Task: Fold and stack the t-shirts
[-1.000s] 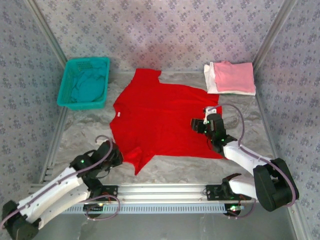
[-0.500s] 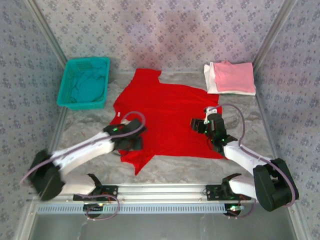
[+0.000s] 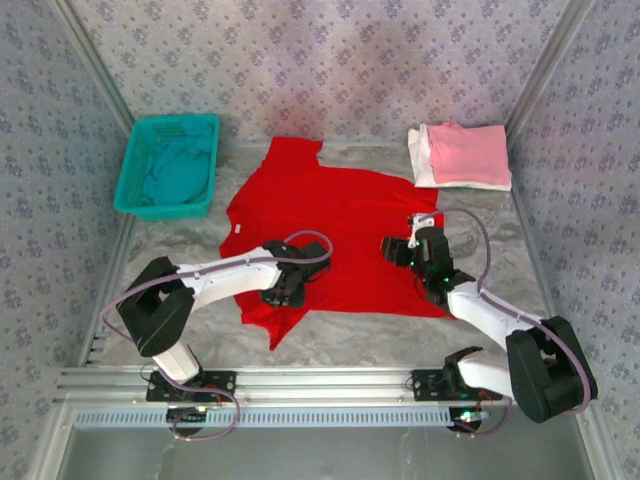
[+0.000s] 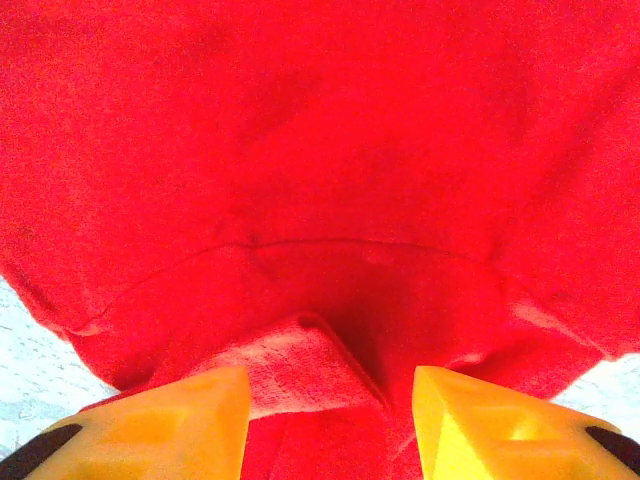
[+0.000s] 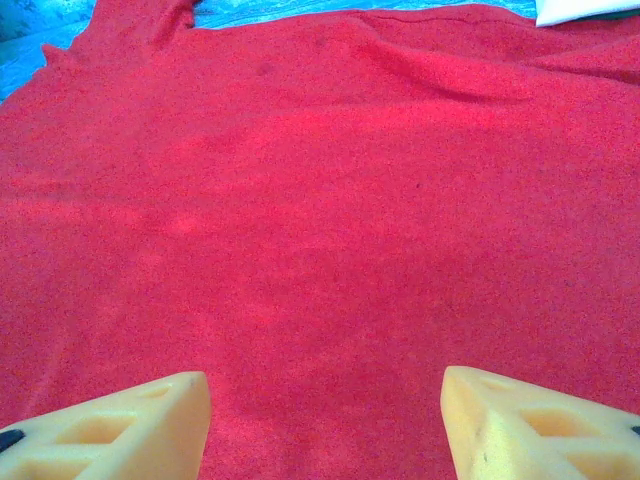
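Left gripper (image 4: pixel 330 398): reaching farther across the red t-shirt (image 3: pixel 340 215), jaws standing apart around a raised fold.
Right gripper (image 5: pixel 325 400): staying put, jaws apart.

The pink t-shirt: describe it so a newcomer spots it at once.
Find the marble table's far right corner, beyond the spread red t-shirt. The pink t-shirt lies folded there, on top of the white t-shirt, whose edge shows at its left.
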You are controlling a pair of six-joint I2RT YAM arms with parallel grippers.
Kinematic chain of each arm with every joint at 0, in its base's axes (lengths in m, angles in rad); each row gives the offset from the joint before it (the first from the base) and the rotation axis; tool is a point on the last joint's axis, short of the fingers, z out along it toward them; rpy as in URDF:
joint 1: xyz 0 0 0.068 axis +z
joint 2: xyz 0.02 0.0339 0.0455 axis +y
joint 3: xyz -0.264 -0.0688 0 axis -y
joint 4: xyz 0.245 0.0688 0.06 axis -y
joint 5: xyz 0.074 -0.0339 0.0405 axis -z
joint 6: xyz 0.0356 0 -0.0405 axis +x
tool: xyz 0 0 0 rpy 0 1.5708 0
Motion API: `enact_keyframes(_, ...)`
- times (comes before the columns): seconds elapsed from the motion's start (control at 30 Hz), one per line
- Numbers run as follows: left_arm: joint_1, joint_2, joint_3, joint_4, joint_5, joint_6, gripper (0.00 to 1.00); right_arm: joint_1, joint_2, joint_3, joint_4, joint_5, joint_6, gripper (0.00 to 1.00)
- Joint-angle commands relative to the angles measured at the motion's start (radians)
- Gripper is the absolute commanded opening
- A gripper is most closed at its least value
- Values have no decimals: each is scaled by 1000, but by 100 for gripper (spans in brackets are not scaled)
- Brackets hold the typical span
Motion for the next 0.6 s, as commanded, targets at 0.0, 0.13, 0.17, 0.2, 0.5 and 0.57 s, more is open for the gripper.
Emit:
enact_keyframes(0.0,-4,-14,-39,1,6,-24,46,-6,8,-2,-13,-3,17,65)
enact_keyframes(0.13,-4,8,-45,12,7,-22,42,-7,8,-2,-17,-1,18,66)
enact_keyframes(0.17,-4,8,-44,9,2,-23,38,-8,10,-2,-16,-1,20,67)
enact_keyframes(0.2,-4,4,-43,1,-7,-29,35,-8,10,-2,-15,-1,21,67)
enact_keyframes(0.5,-1,-111,-108,-62,-73,-117,2,-13,28,5,-19,-9,28,67)
enact_keyframes(0.57,-1,-141,-132,-86,-83,-152,0,-12,31,8,-21,-9,28,67)
